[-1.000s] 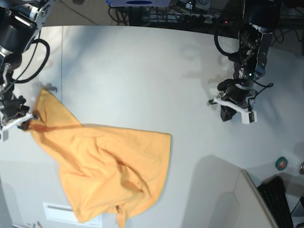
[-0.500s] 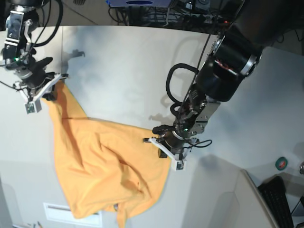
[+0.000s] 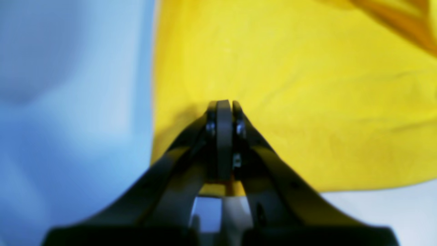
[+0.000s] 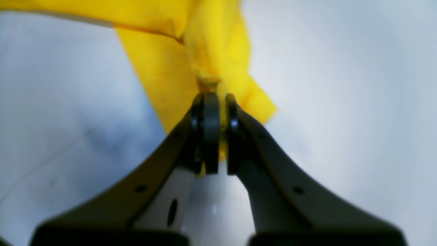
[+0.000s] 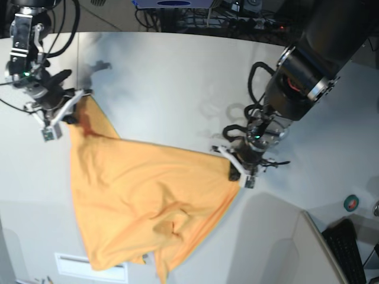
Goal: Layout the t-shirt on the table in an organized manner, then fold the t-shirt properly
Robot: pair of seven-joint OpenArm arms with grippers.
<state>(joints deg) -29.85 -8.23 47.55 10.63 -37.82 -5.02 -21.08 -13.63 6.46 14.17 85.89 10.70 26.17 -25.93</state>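
The light-orange t-shirt (image 5: 136, 189) lies rumpled on the white table (image 5: 177, 83), stretched between my two grippers. In the base view my right gripper (image 5: 70, 111), at the upper left, is shut on a bunched corner of the cloth. The right wrist view shows the t-shirt (image 4: 160, 68) pinched between the fingertips of the right gripper (image 4: 215, 95). My left gripper (image 5: 238, 168) is shut on the shirt's right corner. In the left wrist view the left gripper (image 3: 223, 102) has its jaws pressed together over the t-shirt (image 3: 307, 85), beside bare table (image 3: 68, 102).
A small rectangular inset plate (image 5: 77, 266) sits at the front left, partly under the shirt's hem. A raised white panel (image 5: 284, 236), a keyboard (image 5: 349, 248) and a small green round object (image 5: 350, 203) are at the front right. Cables run along the far edge.
The left gripper has moved right and slightly back, dragging the shirt's right corner with it and pulling the top edge taut. The right gripper has shifted a little while keeping its hold.
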